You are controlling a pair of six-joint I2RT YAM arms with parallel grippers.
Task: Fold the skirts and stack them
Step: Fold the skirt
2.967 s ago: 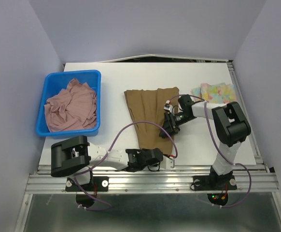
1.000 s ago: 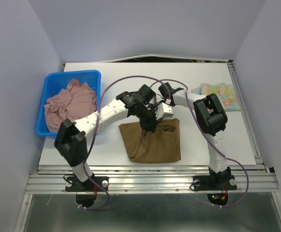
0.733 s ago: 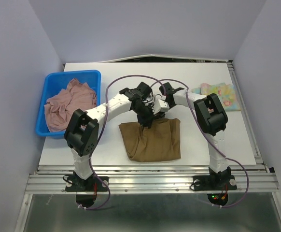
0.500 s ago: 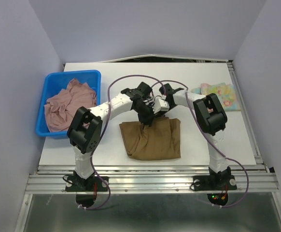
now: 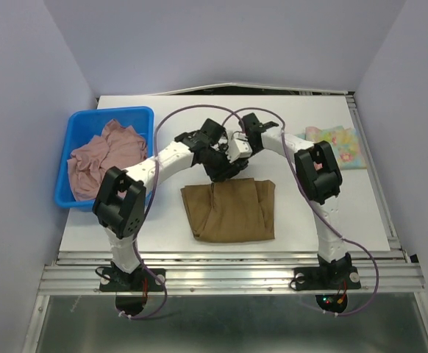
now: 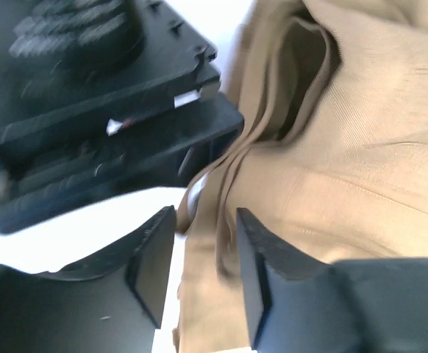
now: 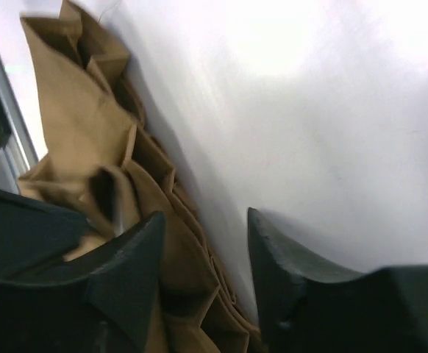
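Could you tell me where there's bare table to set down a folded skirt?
Bare table runs along the far edge between the blue bin and the floral skirt, and right of the brown skirt. It's crowded at that skirt's far hem, where the left gripper and right gripper meet.

Brown skirt (image 5: 230, 212), far edge hidden

1. The brown pleated skirt (image 5: 230, 212) is seen folded over on itself and laid flat mid-worktop (image 5: 309, 213), with pleats bunched along its far edge.
2. The dusty pink skirt (image 5: 107, 160) is found crumpled inside the blue bin (image 5: 104, 114).
3. The pastel floral skirt (image 5: 335, 143) is seen at the far right, folded small.
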